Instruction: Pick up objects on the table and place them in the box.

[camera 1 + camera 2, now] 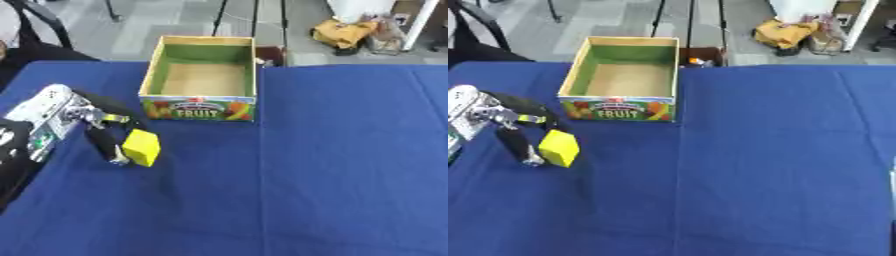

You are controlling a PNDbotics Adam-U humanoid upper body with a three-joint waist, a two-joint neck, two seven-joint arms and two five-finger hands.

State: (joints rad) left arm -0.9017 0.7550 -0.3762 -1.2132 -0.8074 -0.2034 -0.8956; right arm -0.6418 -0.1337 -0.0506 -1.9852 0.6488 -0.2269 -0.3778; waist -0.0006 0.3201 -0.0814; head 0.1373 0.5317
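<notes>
A yellow block [142,147] is at the left of the blue table, at the fingertips of my open left hand [98,131]. The hand reaches in from the left edge, its dark fingers curled down along the block's left side and the thumb arching over it. A faint shadow lies on the cloth by the block. The open fruit box [200,108], green inside with a bare cardboard floor, stands just behind and to the right of the block. Only a sliver of my right hand shows, at the right edge of the right eye's view.
The blue cloth [350,165] covers the whole table, with its far edge right behind the box. Beyond it, on the floor, are a yellow bag [343,32], a dark chair [35,20] at the far left and some furniture legs.
</notes>
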